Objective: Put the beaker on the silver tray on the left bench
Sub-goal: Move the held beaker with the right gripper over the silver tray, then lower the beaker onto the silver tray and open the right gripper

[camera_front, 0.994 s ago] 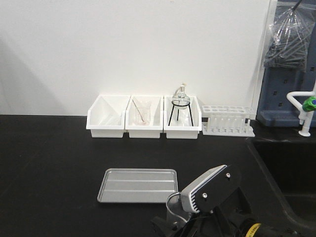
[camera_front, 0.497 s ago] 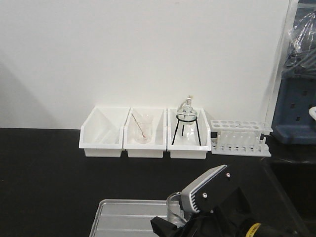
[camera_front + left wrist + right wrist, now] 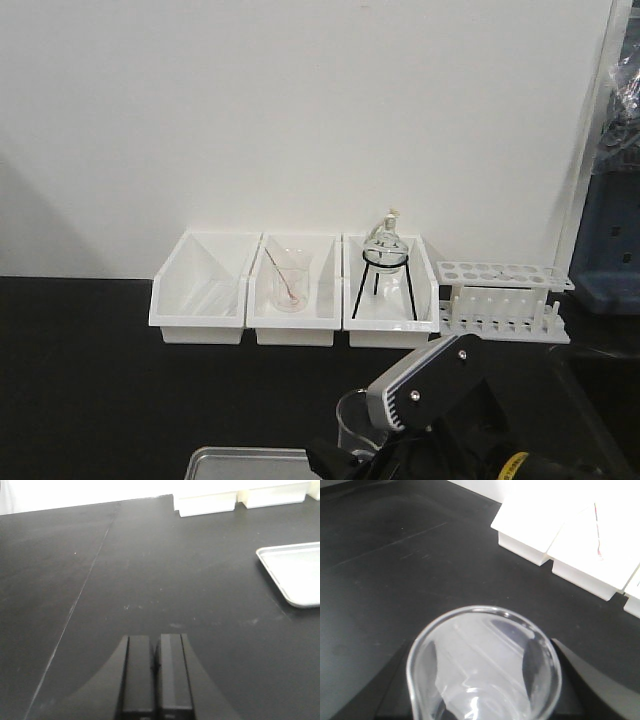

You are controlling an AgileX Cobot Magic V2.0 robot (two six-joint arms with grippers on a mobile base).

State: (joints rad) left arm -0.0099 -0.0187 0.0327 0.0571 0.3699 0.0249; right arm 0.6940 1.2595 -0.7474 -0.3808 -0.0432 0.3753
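Glass beaker (image 3: pixel 482 667) upright between the right jaws, gripped on both sides, left jaws pressed together

Right arm (image 3: pixel 470 432): black body, topped by a grey oblong plate (image 3: pixel 425 385) with rounded ends, a white rim and two small screws; yellow band (image 3: pixel 513 462) low on it. Left gripper (image 3: pixel 155 642): two flat matte-black rectangular fingers (image 3: pixel 137 672), flared black base. Right gripper (image 3: pixel 483 680): same plain black, broad sloped outlines.

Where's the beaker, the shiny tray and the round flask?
beaker (image 3: pixel 484 665): right wrist view, inside wall below the rim.
silver tray (image 3: pixel 298 575): left wrist view, bare floor.
round flask (image 3: pixel 386 247): front view, glass bulb.
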